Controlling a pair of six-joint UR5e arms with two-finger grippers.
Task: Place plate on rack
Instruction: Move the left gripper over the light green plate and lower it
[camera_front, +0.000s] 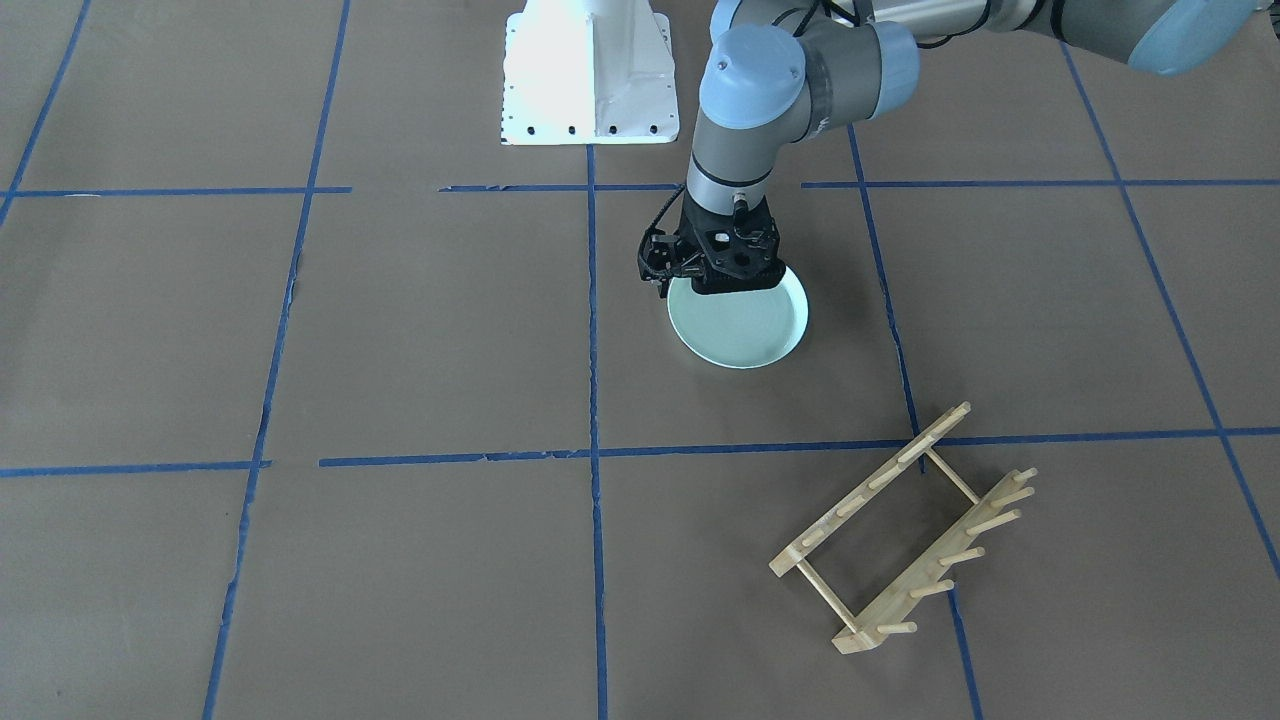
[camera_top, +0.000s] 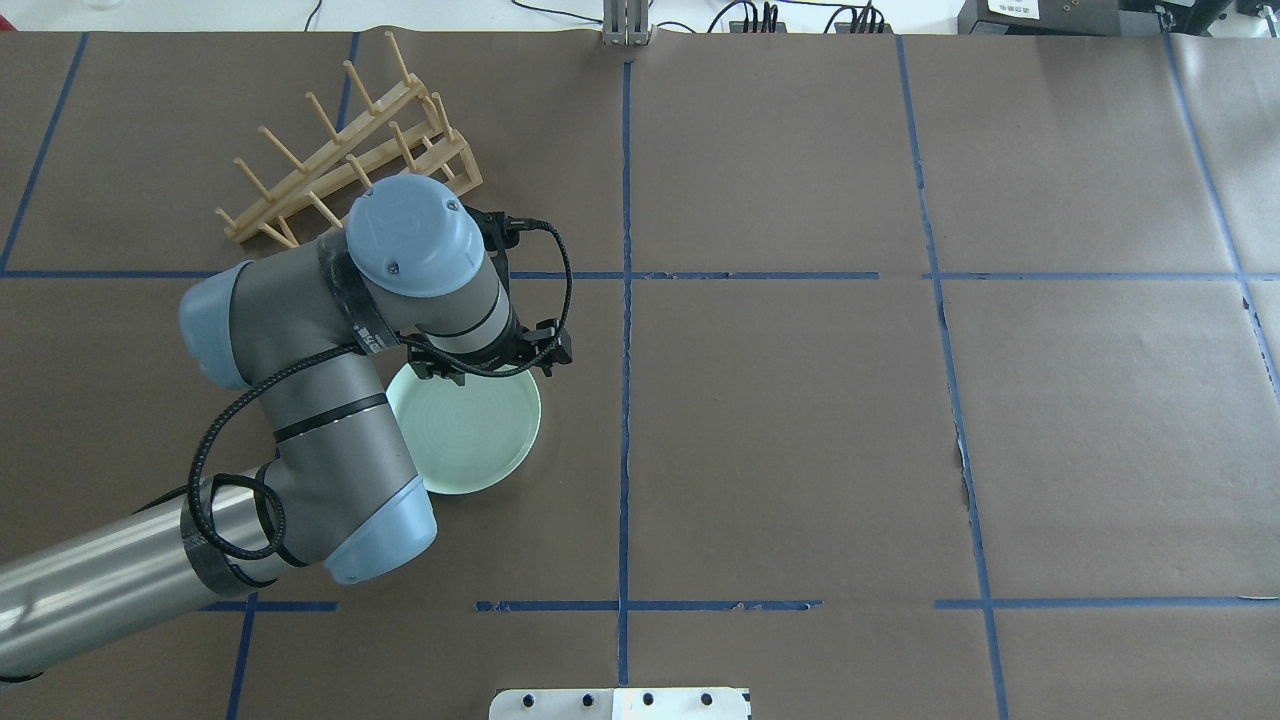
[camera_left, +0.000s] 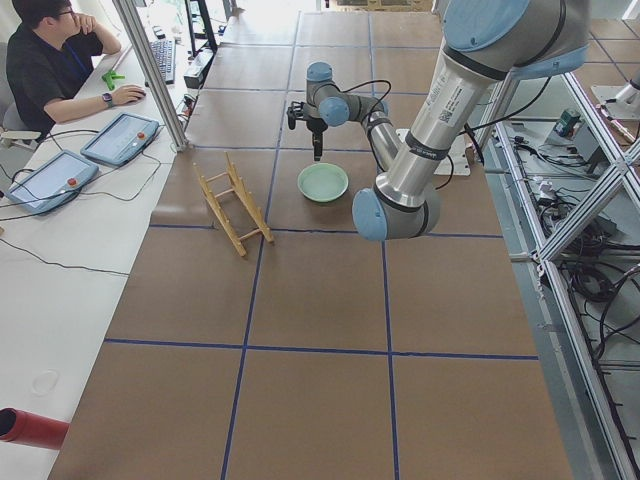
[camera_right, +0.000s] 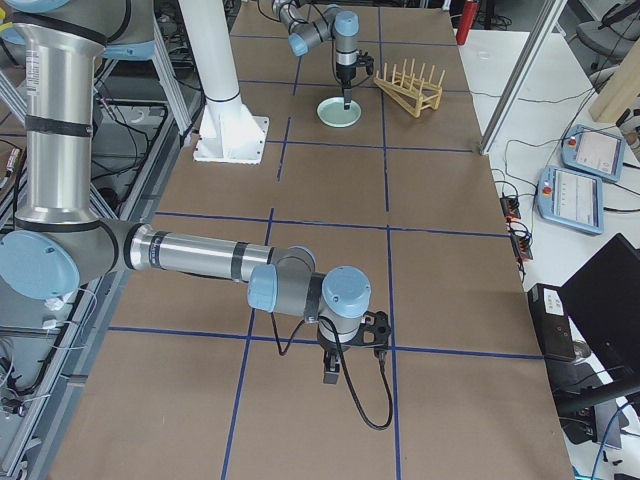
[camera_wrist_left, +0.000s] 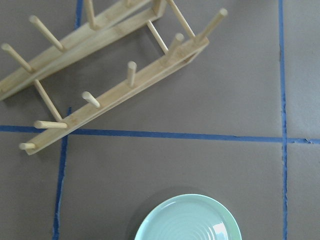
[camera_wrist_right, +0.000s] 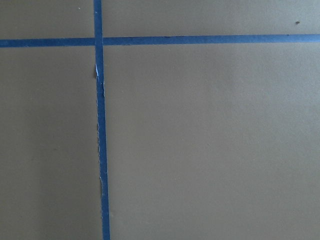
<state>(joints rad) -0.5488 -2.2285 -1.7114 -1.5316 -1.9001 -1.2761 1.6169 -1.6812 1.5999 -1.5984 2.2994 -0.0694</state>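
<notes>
The pale mint-green plate lies on the brown paper near the table's middle; it also shows in the overhead view and at the bottom of the left wrist view. My left gripper points down over the plate's rim on the robot-far side. Its fingers are hidden under the wrist, so I cannot tell if it is open or shut. The light-wood rack stands apart from the plate, further from the robot. My right gripper hangs low over bare paper far from both; I cannot tell its state.
The white robot base stands at the table's robot side. Blue tape lines cross the paper. An operator sits at a side desk with tablets beyond the rack's end of the table.
</notes>
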